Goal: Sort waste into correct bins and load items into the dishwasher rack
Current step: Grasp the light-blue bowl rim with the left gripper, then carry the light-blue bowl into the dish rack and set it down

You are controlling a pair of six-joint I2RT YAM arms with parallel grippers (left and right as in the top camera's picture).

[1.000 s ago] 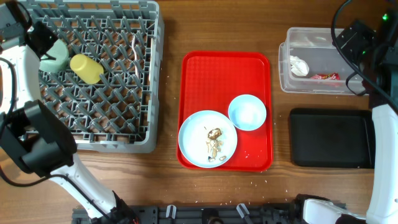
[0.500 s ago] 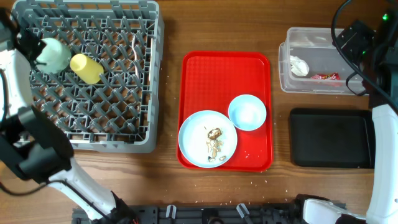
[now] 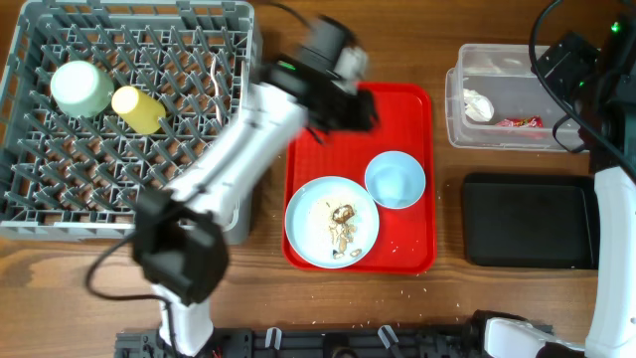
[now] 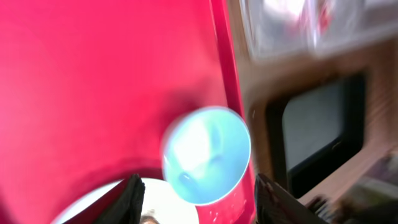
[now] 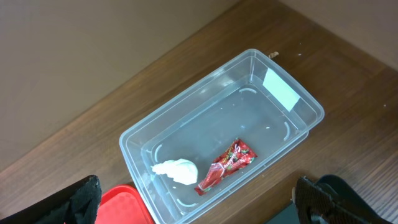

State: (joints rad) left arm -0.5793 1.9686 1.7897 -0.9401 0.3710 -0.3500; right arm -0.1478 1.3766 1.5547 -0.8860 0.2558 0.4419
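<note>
The pale green bowl [image 3: 81, 87] and the yellow cup [image 3: 139, 107] lie in the grey dishwasher rack [image 3: 199, 189]. My left gripper [image 3: 353, 104] hangs blurred over the far end of the red tray, open and holding nothing [image 4: 202, 202]. Just ahead of its fingers is the light blue bowl [image 4: 206, 155] [image 3: 395, 180]. The plate [image 3: 313, 214] carries brown food scraps [image 3: 343, 224]. My right gripper [image 5: 205, 205] is open above the clear tub [image 5: 283, 134] [image 3: 452, 109], which holds the white napkin [image 5: 176, 170] and the red wrapper [image 5: 227, 165].
The red tray [image 3: 328, 119] lies mid-table with pale crumbs near its front right corner. The black bin [image 3: 530, 220] sits in front of the clear tub. My left arm stretches diagonally from the table's front edge across the rack's right corner.
My left gripper let go of the green bowl in the rack, opened, and swung right to above the red tray. The right arm has not moved.
</note>
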